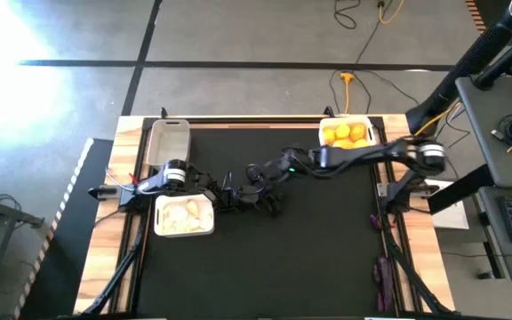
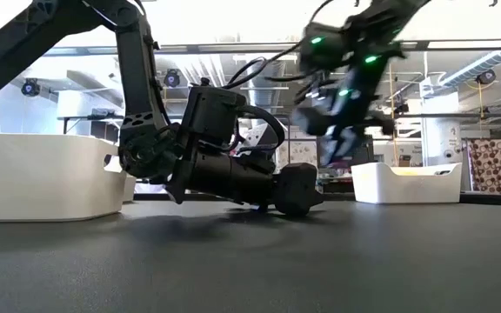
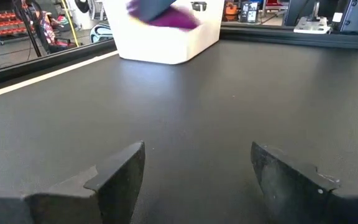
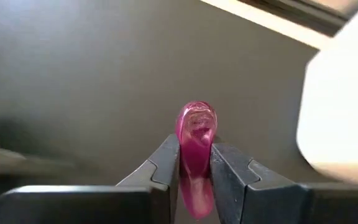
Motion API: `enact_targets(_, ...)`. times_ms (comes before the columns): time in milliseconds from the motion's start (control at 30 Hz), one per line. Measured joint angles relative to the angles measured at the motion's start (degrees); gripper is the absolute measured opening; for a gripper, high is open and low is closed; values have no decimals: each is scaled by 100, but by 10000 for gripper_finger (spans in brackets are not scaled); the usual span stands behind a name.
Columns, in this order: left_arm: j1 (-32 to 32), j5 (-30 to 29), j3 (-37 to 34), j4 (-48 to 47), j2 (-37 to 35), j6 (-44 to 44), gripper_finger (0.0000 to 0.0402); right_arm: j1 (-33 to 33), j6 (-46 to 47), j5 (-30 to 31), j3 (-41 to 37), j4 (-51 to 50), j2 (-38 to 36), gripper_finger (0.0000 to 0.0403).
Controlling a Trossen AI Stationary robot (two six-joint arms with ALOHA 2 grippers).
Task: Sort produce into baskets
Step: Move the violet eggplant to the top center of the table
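The big black surface (image 1: pixel 274 267) with a pale wood rim is carrying everything. Two dark robot arms are reaching over it from the two sides.

Three baskets are sitting on the surface. The white basket with yellow and orange round fruits (image 1: pixel 346 134) is at the far right. The white basket with whitish garlic-like bulbs (image 1: pixel 184 216) is on the left, nearer the front. The greyish empty basket (image 1: pixel 168 140) is just behind it, at the far left corner.

The left gripper (image 3: pixel 197 180) is lying low on the surface near the garlic basket. Its two fingers are standing wide apart and are holding nothing.

The right gripper (image 4: pixel 195 163) is hanging above the middle of the surface. Its fingers are squeezed together on a small shiny purple eggplant piece (image 4: pixel 195 146). It is pinching the piece at the middle, with the rounded tip poking out past the fingers.

The purple piece looks small and light, so lifting it should be easy. It looks smooth and glossy, so it could slip. A firm hold across the middle, like this one, seems the safest spot. More purple pieces (image 1: pixel 384 277) are lying at the right edge, near the front.
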Motion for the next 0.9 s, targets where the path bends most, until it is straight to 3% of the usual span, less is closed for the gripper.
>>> enact_targets(167, 6, -2, 7, 9, 0, 66, 276, -230, -913, -99, 861, 166, 1063, 65)
enact_targets(433, 11, -17, 7, 30, 0, 106, 276, -531, -935, -123, 1333, 154, 1978, 82)
enact_targets(767, 37, -13, 5, 40, 0, 112, 276, -481, -865, -46, 1289, 107, 1858, 167)
enact_targets(900, 39, -13, 5, 40, 0, 115, 276, -164, -860, 435, 1289, -284, 1436, 196)
